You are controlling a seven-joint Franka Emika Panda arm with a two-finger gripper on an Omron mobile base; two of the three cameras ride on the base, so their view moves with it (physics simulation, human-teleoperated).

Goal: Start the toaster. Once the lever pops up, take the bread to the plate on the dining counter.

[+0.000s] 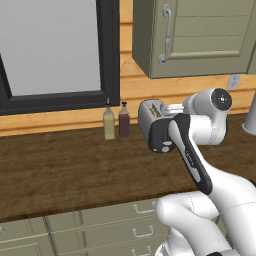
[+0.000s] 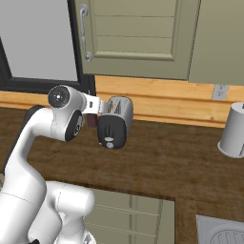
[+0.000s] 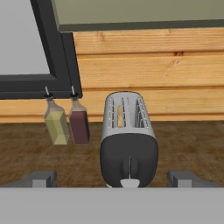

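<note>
My hand (image 3: pixel 118 179) is spread wide with nothing between its fingertips (image 3: pixel 41 178), and it hangs just in front of the toaster (image 3: pixel 127 140), which stands on the dark wooden bench (image 1: pixel 60 170) close to the far wall, its dark end panel turned toward me. In one of the top slots I can see a tan sliver of the bread (image 3: pixel 120 116), sitting low. Two small bottles (image 3: pixel 68 122) stand just left of the toaster, near enough that I should keep clear of them. The toaster looks rigid and fairly light with smooth sides, so I judge it could slide back if I push on it level; the lever in the slit of the end panel wants a straight downward press with one fingertip. The bread should be light, stiff and crumbly, best pinched by its flat faces at the upper edge.
</note>
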